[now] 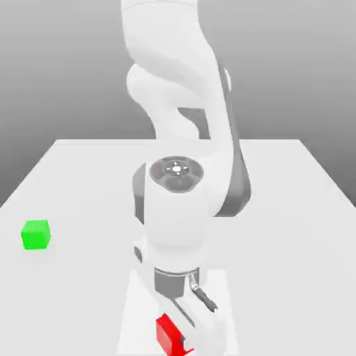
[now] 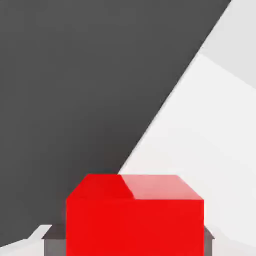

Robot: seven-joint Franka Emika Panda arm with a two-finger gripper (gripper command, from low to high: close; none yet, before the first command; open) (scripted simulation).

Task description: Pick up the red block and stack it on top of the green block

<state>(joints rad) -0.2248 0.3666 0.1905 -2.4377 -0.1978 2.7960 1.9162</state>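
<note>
At the table's near edge, gripper pinches the red block. Green block sits well apart, toward the exterior view's left.

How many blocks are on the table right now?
2. The green block sits alone toward the exterior view's left. The red block is at the near edge, between the pincer's fingers. The arm could hide others.

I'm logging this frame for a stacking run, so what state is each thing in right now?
red block: between the jaws at the table's near edge, not on the green block.
green block: resting flat on the table at the exterior view's left, nothing on top.
gripper: lowered around the red block, jaws at its sides.
table: level, carrying the green block.
</note>
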